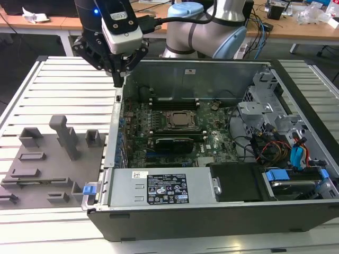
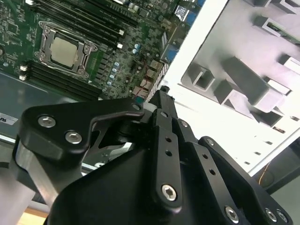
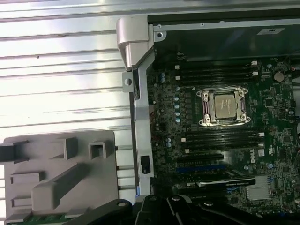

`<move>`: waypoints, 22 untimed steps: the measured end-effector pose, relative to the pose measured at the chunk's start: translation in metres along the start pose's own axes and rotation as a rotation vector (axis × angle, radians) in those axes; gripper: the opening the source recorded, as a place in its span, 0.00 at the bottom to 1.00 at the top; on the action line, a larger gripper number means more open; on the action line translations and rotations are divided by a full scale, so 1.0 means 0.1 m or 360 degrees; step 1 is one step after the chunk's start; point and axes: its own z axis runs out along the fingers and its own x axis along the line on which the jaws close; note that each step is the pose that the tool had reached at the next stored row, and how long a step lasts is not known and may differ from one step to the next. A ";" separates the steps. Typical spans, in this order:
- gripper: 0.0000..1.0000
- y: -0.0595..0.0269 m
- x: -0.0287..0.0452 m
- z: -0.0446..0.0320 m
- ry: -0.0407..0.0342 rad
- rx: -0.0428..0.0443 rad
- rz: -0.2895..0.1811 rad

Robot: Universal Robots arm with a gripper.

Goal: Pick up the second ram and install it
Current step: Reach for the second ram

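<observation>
Over the far corner of the open computer case (image 1: 212,230), at its wall on the exterior view's left, hangs the hand (image 1: 118,78). It looks closed, tips together, with nothing visible between them. The second ram (image 3: 42,219) shows as a thin green edge in the first wrist view. It lies low in the grey holder plate (image 1: 58,169) on the slatted table (image 1: 63,90), well apart from the hand. Not picked up yet, by the look of it. Most of the stick is hidden, so no chips can be made out.

Handling, as a judgement: light, stiff, thin board, fragile at the chips and the contact edge, and no good for twisting. Best gripped across the flat faces near mid-length, clear of the contacts.

Room: holder blocks (image 1: 66,135) stand up on the plate, so access there looks tight. The case wall (image 1: 113,132) is a raised edge between plate and motherboard (image 1: 175,148). Black memory slots (image 1: 172,103) flank the processor socket (image 1: 183,120) and are open from above. The cables (image 1: 265,145) sit well off toward the exterior view's right.
</observation>
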 end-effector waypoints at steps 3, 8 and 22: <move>0.11 -0.005 0.067 -0.001 0.0000 0.0000 0.0000; 0.11 -0.011 0.147 -0.001 0.0000 0.0000 0.0000; 0.11 -0.039 0.514 -0.001 0.0000 0.0000 0.0000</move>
